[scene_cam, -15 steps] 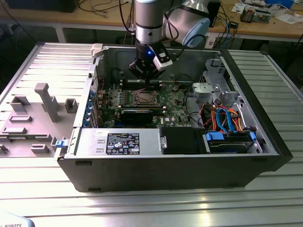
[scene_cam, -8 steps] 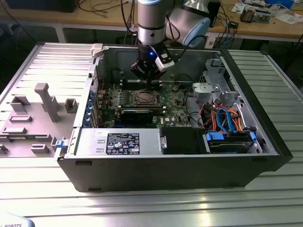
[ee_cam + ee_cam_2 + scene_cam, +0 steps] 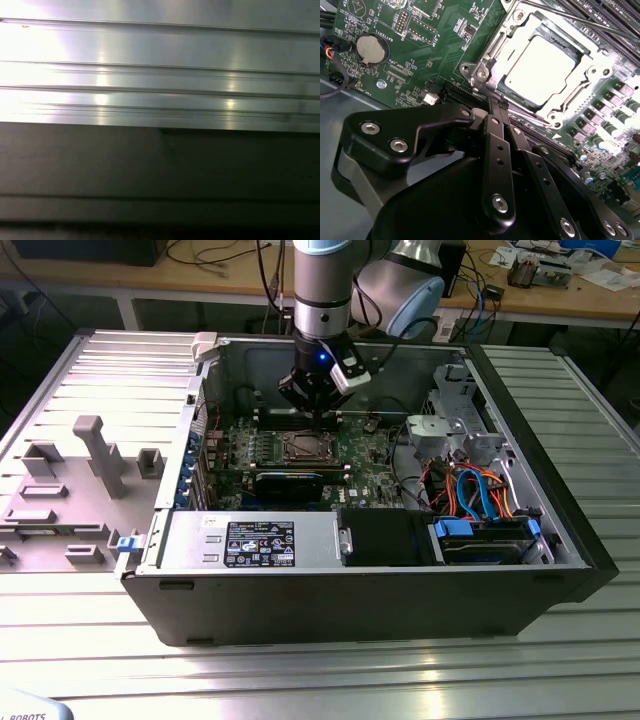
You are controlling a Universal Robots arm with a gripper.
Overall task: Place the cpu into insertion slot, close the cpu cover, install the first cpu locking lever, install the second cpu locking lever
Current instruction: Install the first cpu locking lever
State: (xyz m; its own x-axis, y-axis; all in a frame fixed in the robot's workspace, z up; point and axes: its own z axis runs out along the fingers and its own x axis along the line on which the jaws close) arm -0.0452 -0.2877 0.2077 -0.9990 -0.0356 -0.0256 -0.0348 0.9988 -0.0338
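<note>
My claw (image 3: 496, 107) pressed together, empty, poised beside insertion slot (image 3: 540, 70) at frame upper right; cpu (image 3: 537, 67) seated, cpu cover (image 3: 485, 60) down.

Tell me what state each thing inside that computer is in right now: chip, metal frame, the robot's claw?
cpu: seated flat in the insertion slot.
cpu cover: closed down around the cpu.
gripper: fingers together, holding nothing, just beside the slot.
computer case: side open, lying flat.
</note>
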